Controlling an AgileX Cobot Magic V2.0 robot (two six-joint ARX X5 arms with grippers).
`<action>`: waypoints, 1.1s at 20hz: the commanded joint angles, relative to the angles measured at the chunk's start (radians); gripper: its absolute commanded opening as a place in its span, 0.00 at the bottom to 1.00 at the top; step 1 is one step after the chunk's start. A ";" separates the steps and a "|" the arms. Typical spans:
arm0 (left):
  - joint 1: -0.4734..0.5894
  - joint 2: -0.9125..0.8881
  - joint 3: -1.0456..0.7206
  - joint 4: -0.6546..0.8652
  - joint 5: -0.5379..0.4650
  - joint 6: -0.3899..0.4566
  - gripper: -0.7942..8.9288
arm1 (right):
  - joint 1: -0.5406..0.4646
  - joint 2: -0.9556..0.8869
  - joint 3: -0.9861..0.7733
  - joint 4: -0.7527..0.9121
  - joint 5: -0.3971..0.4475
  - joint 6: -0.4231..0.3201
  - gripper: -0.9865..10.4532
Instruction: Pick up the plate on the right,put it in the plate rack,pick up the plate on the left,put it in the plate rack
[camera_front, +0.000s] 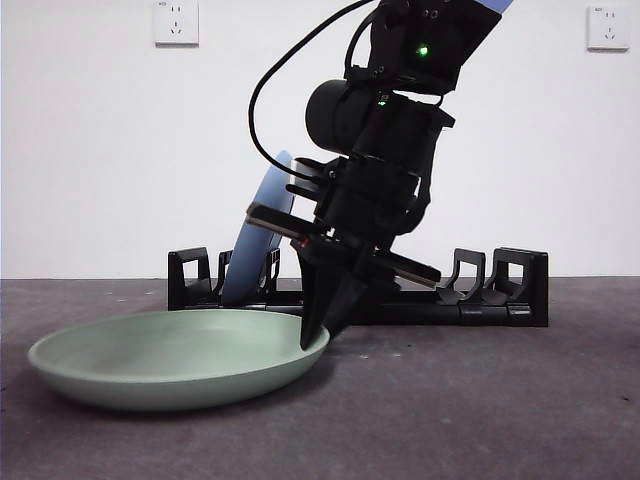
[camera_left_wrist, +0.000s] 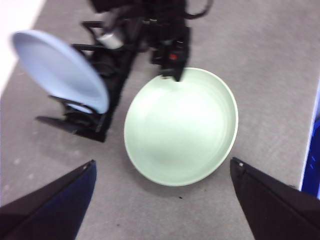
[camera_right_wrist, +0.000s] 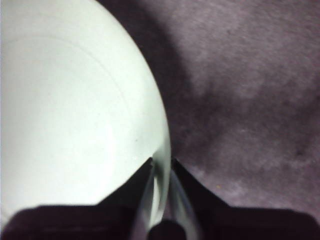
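the green plate (camera_front: 170, 358) lies flat on the grey table (camera_front: 480, 400), hollow side up, its rim level and its round face turned to the ceiling, so it has no long axis of its own. the right gripper (camera_right_wrist: 161, 172) is clamped on its rim: in the right wrist view one jaw sits inside the rim and the other outside, pressed close with only the thin edge between them. in the front view this gripper (camera_front: 322, 335) comes down steeply from about 1 o'clock, its dark tip meeting the plate's edge at the plate's 3 o'clock side.

just behind the plate stands the plate rack (camera_front: 500, 290), long and low, its long axis running from 9 o'clock to 3 o'clock across the front view, prongs upright. a blue plate (camera_front: 262, 235) stands on edge in the rack near its 9 o'clock end, tilted, its top leaning toward 1 o'clock.

the left gripper (camera_left_wrist: 162, 200) hangs high above the table, its jaws spread wide apart and holding nothing, looking down on the green plate (camera_left_wrist: 180, 125), the rack (camera_left_wrist: 97, 117) and the blue plate (camera_left_wrist: 60, 67).

two wall sockets (camera_front: 176, 22) sit on the white wall behind.
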 joint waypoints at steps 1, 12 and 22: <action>-0.027 0.022 -0.005 0.000 -0.016 0.022 0.54 | 0.001 0.014 -0.008 0.003 -0.008 0.006 0.08; -0.216 0.101 -0.005 -0.031 -0.106 0.161 0.54 | -0.013 -0.154 0.065 -0.183 -0.077 -0.054 0.08; -0.423 0.202 -0.005 0.024 -0.327 0.306 0.54 | -0.035 -0.311 0.256 -0.474 -0.119 -0.084 0.08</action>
